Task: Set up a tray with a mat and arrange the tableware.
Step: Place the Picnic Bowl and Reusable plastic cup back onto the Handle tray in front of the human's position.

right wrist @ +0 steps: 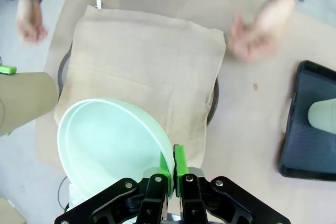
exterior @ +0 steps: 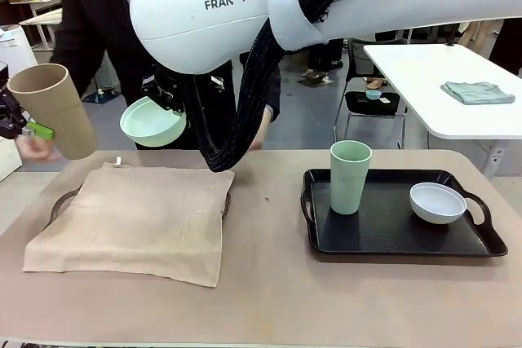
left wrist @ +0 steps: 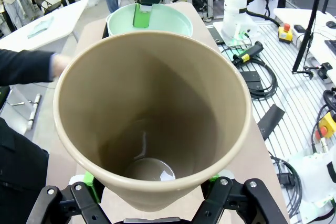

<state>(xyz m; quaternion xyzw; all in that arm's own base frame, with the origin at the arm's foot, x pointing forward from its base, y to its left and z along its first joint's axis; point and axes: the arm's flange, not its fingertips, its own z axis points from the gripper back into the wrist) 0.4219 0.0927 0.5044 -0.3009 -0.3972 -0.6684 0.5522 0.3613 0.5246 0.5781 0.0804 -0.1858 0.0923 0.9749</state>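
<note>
Seeming light, stiff and slippery, the tan cup (exterior: 53, 107) hangs clasped around its body by the left gripper (left wrist: 151, 181) beside the mat (exterior: 139, 218), the mint green bowl (right wrist: 110, 140) rim-pinched by the right gripper (right wrist: 173, 163) above it.

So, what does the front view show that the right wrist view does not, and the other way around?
Front view adds: the white bowl in the black tray, and the pale green cup seen whole, upright there.
Right wrist view adds: the right gripper from close by, its green pads shut on the rim of the mint bowl, and both of the person's hands, blurred, over the table's far edge.
Both share: the beige mat over a dark tray, the mint bowl in the air, the tan cup, the black tray.
</note>
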